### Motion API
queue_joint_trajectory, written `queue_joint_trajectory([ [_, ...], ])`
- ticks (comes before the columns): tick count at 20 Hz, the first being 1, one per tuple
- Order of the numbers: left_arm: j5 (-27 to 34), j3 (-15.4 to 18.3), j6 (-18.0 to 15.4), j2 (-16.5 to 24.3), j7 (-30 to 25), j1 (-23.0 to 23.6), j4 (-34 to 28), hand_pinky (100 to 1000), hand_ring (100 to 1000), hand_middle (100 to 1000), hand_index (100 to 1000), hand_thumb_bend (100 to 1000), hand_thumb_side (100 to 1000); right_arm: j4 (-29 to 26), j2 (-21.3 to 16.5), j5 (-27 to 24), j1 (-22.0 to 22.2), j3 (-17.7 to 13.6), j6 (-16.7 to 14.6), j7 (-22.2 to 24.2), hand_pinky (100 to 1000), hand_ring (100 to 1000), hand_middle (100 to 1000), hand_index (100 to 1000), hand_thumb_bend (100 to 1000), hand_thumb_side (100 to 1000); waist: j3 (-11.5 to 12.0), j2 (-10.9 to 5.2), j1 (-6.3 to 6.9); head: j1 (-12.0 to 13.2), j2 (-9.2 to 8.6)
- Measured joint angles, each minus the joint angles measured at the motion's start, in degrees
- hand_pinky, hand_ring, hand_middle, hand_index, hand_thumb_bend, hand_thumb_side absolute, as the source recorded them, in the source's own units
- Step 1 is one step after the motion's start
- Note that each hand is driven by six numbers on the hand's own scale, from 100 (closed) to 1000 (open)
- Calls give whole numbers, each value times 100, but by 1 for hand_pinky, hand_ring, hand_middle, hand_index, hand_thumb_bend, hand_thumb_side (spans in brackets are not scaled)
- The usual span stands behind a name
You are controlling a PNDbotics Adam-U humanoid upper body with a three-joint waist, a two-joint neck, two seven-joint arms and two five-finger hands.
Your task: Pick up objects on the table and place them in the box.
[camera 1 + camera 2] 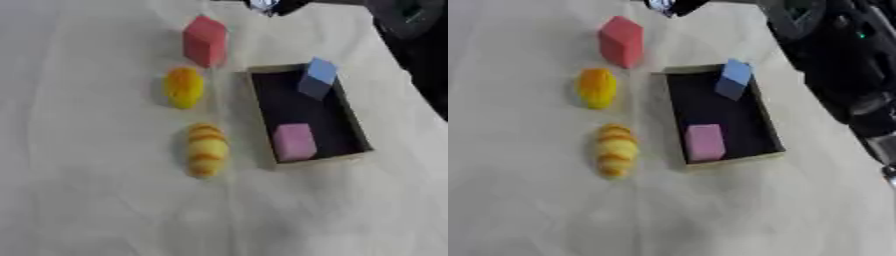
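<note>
A shallow dark box (262, 117) sits on a white cloth (96, 210), holding a pink block (295, 141) and a blue block (318, 77) (propped on its far rim). Left of it lie a red block (205, 41), a yellow-orange piece (185, 87) and a striped yellow piece (207, 150). The right arm (842, 65) looms alongside; its hand's fingers can't be told.

A white cloth covers the worktop (87, 200). The box (353, 125) has tan walls and a dark floor, holding a pink block (295, 141) and a blue block (317, 77). At nine o'clock from it: a red block (205, 41), a yellow-orange piece (185, 87), and a yellow piece with orange stripes (207, 149).
</note>
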Motion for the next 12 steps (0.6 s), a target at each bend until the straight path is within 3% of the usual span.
queue_joint_trajectory([
  [2, 9, 0, 0, 0, -1, -15, 0, 698, 708, 664, 797, 100, 632, 101, 46, 113, 0, 29, -83, 97, 901, 935, 893, 912, 196, 384, 2, 0, 0, -7, 9],
  [10, 31, -1, 0, 0, -3, -39, 0, 698, 707, 664, 797, 100, 633, 390, 207, 312, -6, 56, -386, 322, 913, 946, 905, 916, 396, 107, 20, 0, -1, -16, 26],
  [12, 31, -1, 0, 0, -5, -48, 0, 698, 707, 664, 797, 100, 634, 452, 251, 347, -27, 53, -433, 323, 915, 949, 907, 916, 403, 100, 51, 0, -2, -25, 26],
])
